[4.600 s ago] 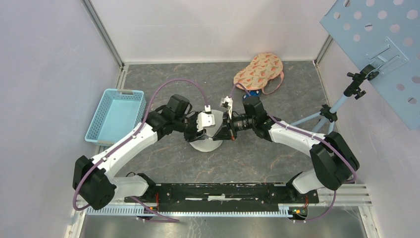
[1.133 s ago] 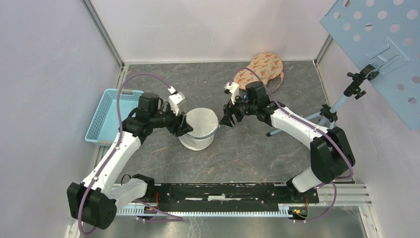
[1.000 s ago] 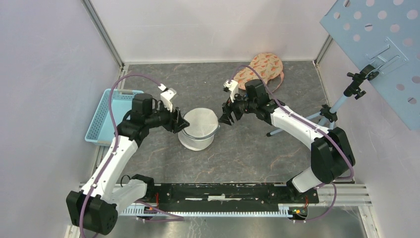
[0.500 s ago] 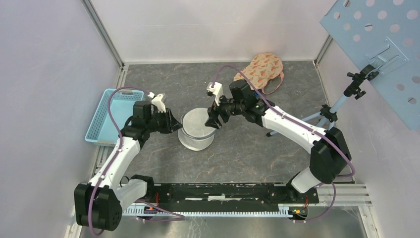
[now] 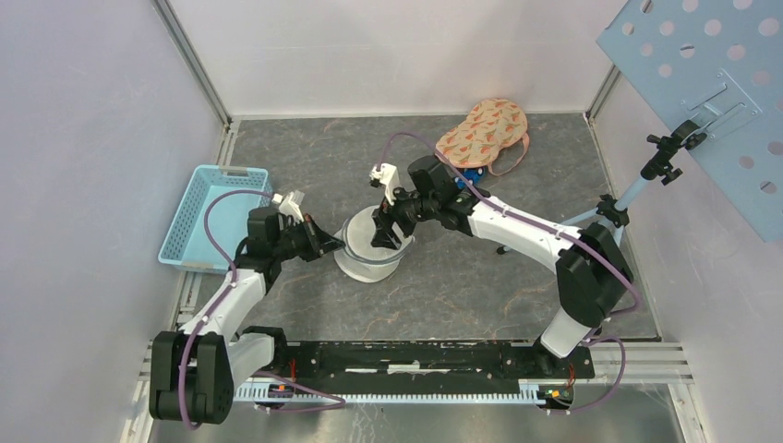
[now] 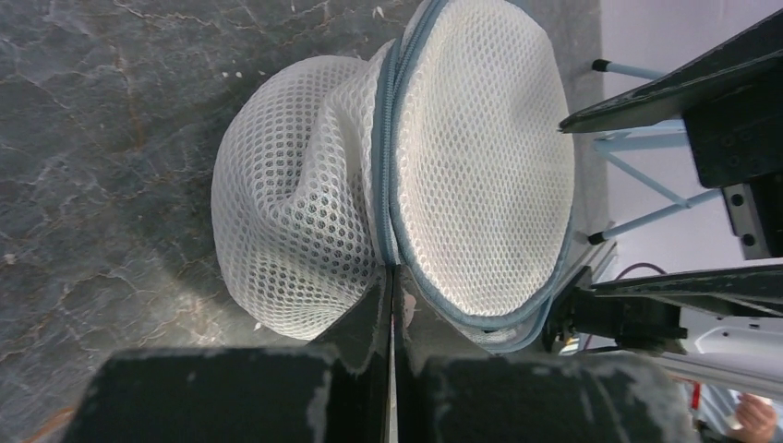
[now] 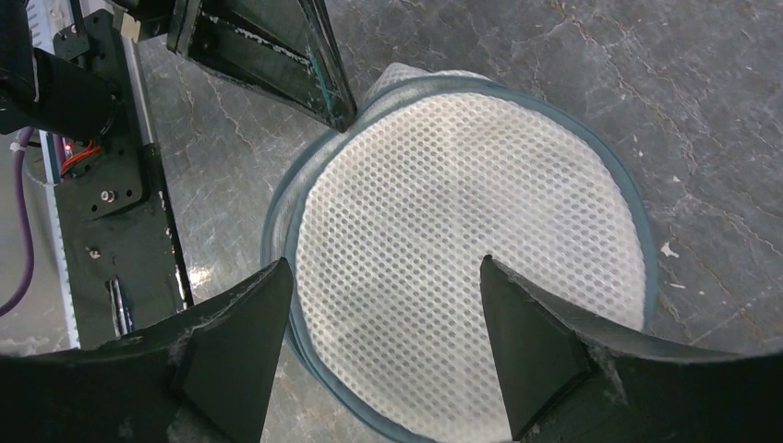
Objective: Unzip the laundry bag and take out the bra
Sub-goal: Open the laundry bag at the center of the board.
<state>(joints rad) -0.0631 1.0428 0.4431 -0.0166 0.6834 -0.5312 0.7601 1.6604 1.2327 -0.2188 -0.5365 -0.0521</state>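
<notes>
While I stand by the table, I can see the laundry bag sitting near the middle of it. It is round, white and full of little holes, with a grey-blue edge. It is a bit squashed on one side.

The left pincer is low down at the left side of the bag. In its own camera, its two fingers are pressed tight together, right where the zipper comes down the side of the bag. They pinch the bag there. I cannot tell if the little zipper tab is between them.

The right pincer hangs over the top of the bag. Its two fingers are spread wide apart, with the bag's round top showing between them. They hold nothing.

A cloth thing lies at the back of the table, close to the far wall. It is orange with small shapes on it and has a pink strap. It is well apart from the bag.

A blue basket sits on the left side of the table. A stand with thin legs is on the right.
</notes>
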